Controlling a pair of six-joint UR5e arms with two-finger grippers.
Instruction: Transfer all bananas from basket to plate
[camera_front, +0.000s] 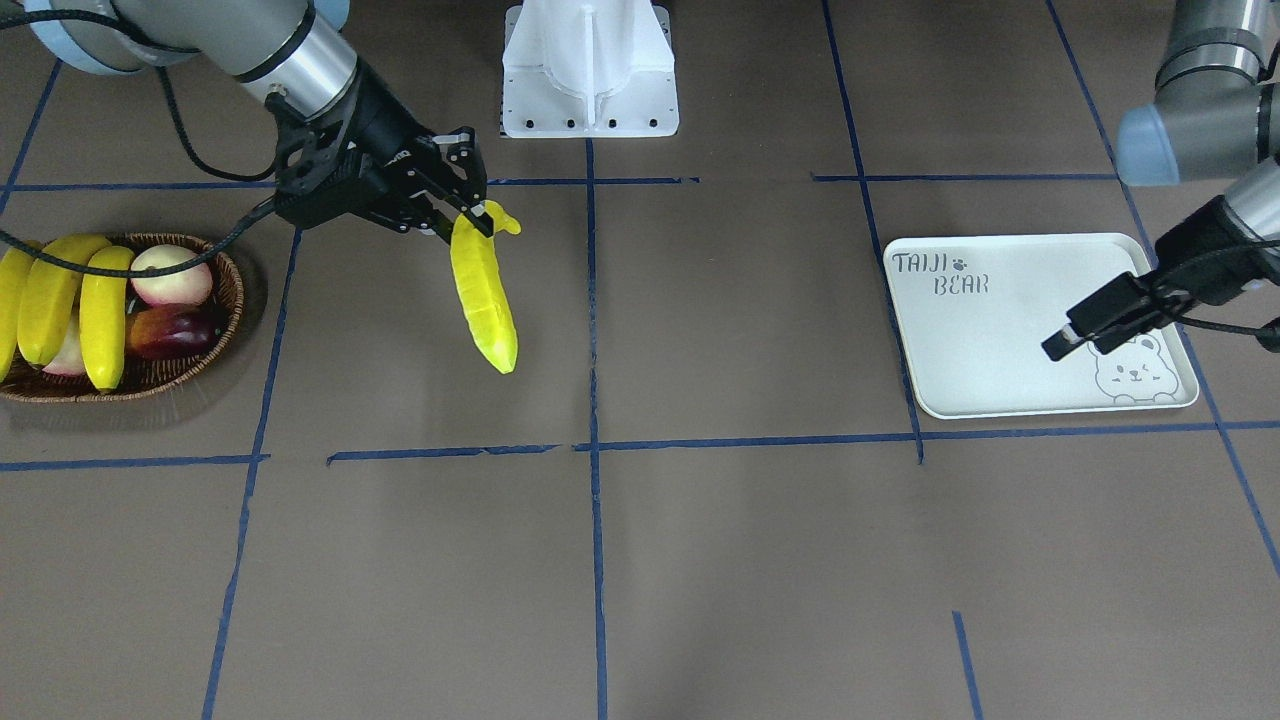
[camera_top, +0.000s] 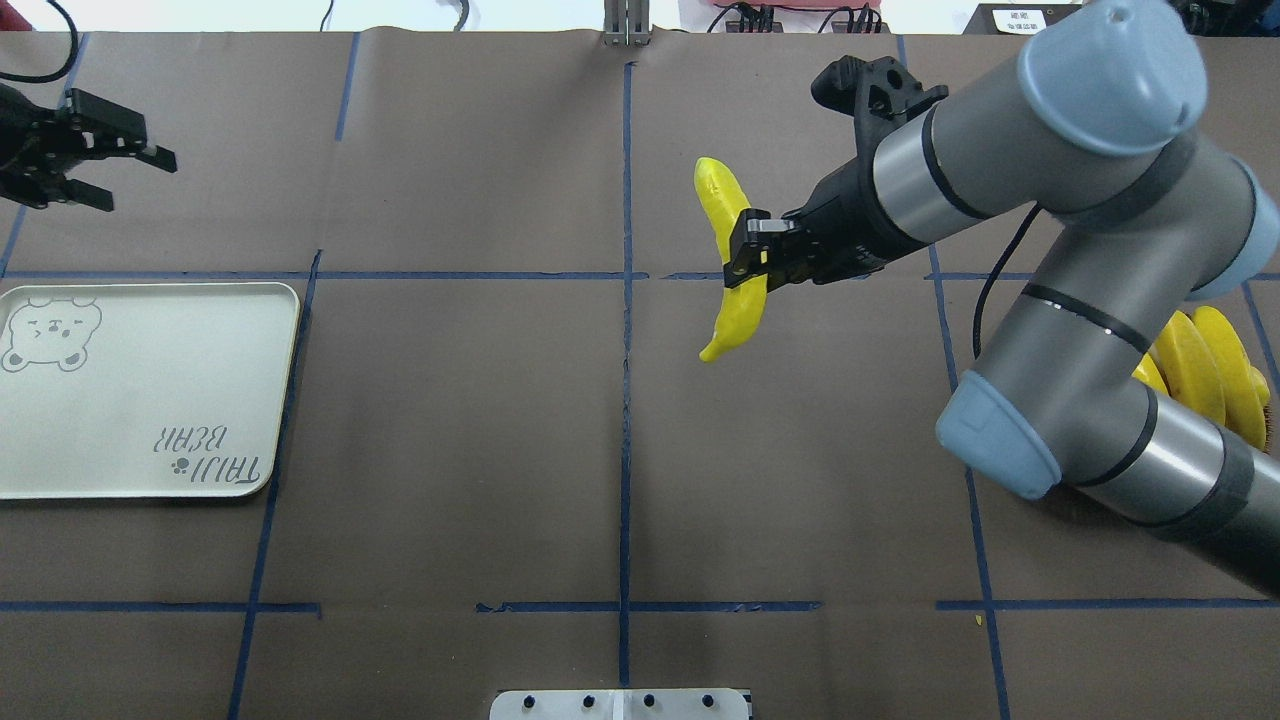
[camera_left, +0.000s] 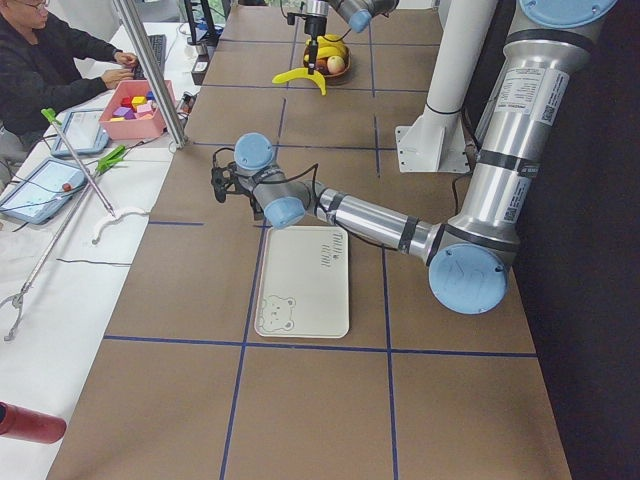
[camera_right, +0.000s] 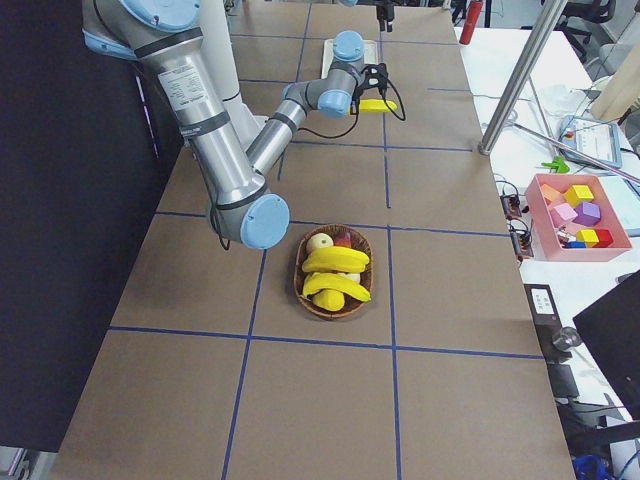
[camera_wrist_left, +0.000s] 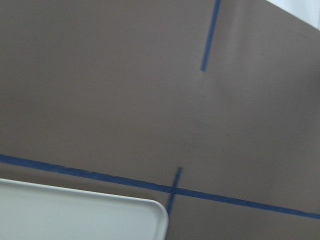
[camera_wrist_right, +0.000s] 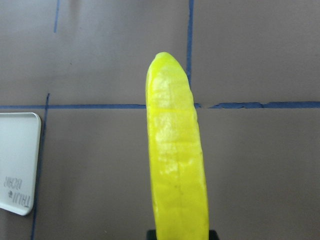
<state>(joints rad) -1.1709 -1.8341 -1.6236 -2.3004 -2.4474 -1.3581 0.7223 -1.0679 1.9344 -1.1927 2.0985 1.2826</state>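
Observation:
My right gripper (camera_front: 478, 218) (camera_top: 748, 264) is shut on the stem end of one yellow banana (camera_front: 486, 305) (camera_top: 738, 305) (camera_wrist_right: 176, 165). The banana hangs above the bare table, right of the wicker basket (camera_front: 160, 382) (camera_right: 306, 290) in the front view. Three more bananas (camera_front: 104, 312) (camera_right: 336, 274) lie in that basket. The white plate (camera_front: 990, 330) (camera_top: 150, 400) (camera_wrist_right: 15, 160) with the bear drawing holds nothing. My left gripper (camera_front: 1058, 345) (camera_top: 140, 183) hovers open and empty by the plate's bear corner.
Peaches and a dark red fruit (camera_front: 170, 330) share the basket with the bananas. The white robot base (camera_front: 590, 70) stands at the table's robot side. A person (camera_left: 45, 60) sits at a side desk with a pink box of blocks (camera_right: 580, 212).

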